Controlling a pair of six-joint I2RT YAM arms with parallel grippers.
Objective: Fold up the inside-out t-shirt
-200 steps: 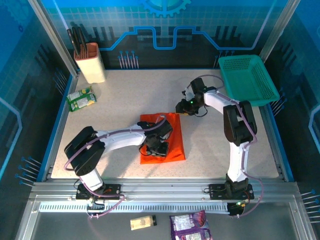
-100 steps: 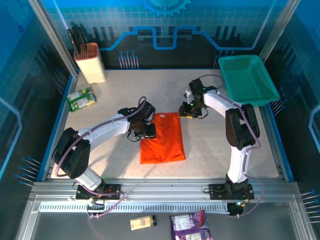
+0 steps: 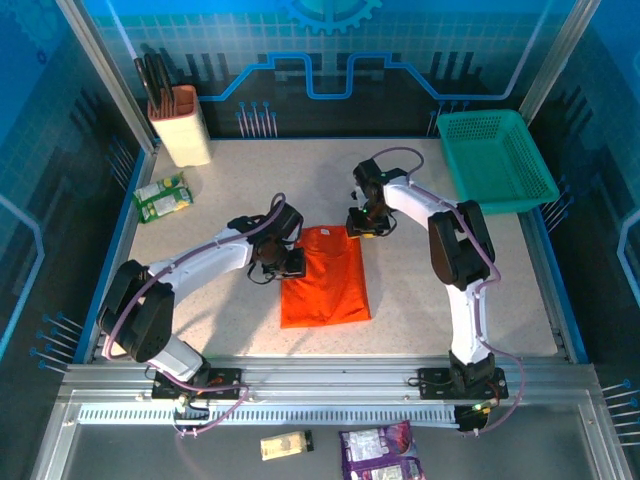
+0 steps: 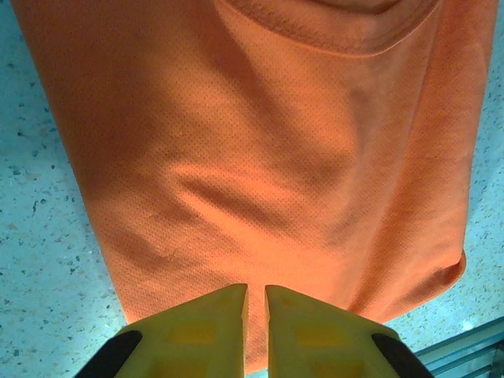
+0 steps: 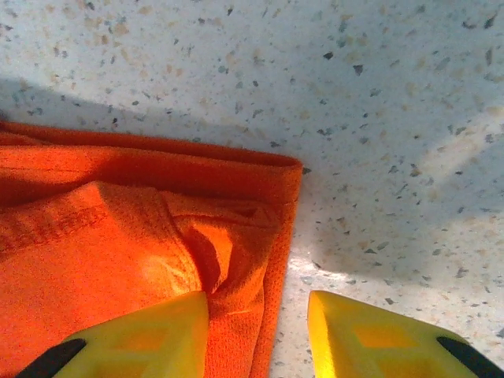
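Observation:
The inside-out t-shirt (image 3: 330, 285) lies folded into a narrow orange-red rectangle at the middle of the table. My left gripper (image 3: 290, 262) is at the shirt's left edge. In the left wrist view its yellow fingers (image 4: 213, 323) stand almost together over the fabric (image 4: 276, 142), with nothing pinched between them. My right gripper (image 3: 362, 226) is at the shirt's far right corner. There it stands open (image 5: 257, 295), one finger over the folded fabric (image 5: 118, 228) and the other over bare table, with the shirt's edge between them.
A teal mesh basket (image 3: 497, 160) sits at the back right. At the back left stand a beige holder with dark utensils (image 3: 180, 125) and a green packet (image 3: 162, 197). Two packets (image 3: 375, 440) lie below the table's front rail.
My left gripper has moved off the middle of the shirt to its left edge. My right gripper has stayed at the shirt's far right corner.

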